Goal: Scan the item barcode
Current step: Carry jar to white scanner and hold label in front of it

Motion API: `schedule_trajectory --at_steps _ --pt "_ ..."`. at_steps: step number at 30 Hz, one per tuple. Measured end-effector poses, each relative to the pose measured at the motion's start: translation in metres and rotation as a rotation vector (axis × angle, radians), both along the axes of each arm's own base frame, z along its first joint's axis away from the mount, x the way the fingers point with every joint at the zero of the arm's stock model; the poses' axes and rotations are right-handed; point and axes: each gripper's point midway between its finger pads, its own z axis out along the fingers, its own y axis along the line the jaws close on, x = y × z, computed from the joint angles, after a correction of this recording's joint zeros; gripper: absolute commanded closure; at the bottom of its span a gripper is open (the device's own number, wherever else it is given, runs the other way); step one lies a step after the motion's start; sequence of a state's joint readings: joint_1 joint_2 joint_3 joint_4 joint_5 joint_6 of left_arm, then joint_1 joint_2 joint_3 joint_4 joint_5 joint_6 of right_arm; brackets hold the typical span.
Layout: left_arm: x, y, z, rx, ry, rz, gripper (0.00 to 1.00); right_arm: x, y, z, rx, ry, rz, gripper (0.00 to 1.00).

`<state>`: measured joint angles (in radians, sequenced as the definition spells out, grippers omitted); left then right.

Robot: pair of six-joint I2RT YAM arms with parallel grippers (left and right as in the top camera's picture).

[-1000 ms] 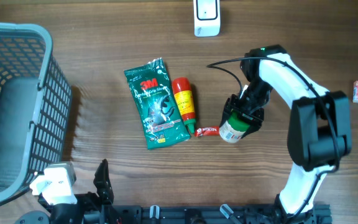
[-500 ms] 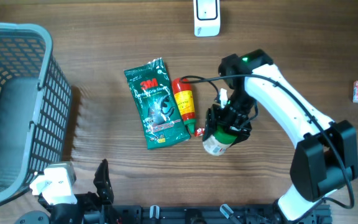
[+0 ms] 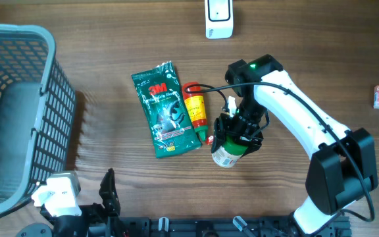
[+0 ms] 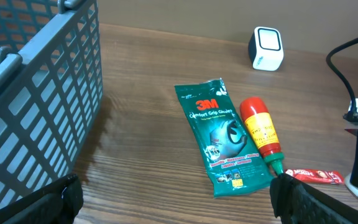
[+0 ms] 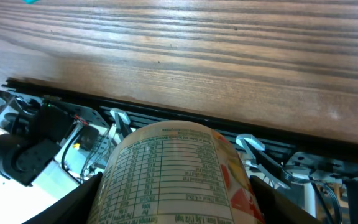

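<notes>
White cup (image 3: 226,155) sits between the two fingers of the right gripper (image 3: 237,139). The fingers press on it, one on each side. The cup is near the middle of the table (image 3: 110,79), just beside the tip of the red bottle (image 3: 194,112) and the small red packet (image 4: 312,176). The right arm (image 3: 295,105) goes up from the front right corner, bends at the top, and comes back down to the cup. The cup's long way is tipped. Its free end points to the front edge and a bit left. Its side with tiny print faces the wrist camera. The left gripper (image 4: 176,193) stays high by the front edge, fingers spread wide, holding nothing.
</notes>
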<state>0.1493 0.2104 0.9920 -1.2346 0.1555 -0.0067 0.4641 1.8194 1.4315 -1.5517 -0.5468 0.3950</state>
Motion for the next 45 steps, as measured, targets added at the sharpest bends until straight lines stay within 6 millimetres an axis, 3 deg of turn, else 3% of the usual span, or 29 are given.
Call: schedule_trajectory --at_steps 19,23,26,30,35,41,45 --pt "0.0 0.0 0.0 0.0 0.0 0.0 0.0 0.002 0.001 -0.001 0.005 -0.01 0.0 0.38" --pt "0.0 0.0 0.0 0.0 0.0 0.0 0.0 0.013 0.005 -0.005 0.029 -0.059 -0.004 0.36" --pt "0.0 0.0 0.0 0.0 0.0 0.0 0.0 0.02 0.003 -0.006 0.036 -0.076 -0.021 0.43" --pt "0.0 0.0 0.0 0.0 0.0 0.0 0.0 0.043 0.0 -0.011 0.058 -0.15 -0.06 0.44" --pt "0.0 0.0 0.0 0.0 0.0 0.0 0.0 0.09 -0.009 -0.014 0.058 -0.323 -0.096 0.44" --pt "0.0 0.0 0.0 0.0 0.0 0.0 0.0 0.182 0.0 -0.006 0.078 -0.714 -0.143 0.46" --pt "0.0 0.0 0.0 0.0 -0.001 0.0 0.0 0.25 0.003 0.023 0.081 -1.029 -0.188 0.51"
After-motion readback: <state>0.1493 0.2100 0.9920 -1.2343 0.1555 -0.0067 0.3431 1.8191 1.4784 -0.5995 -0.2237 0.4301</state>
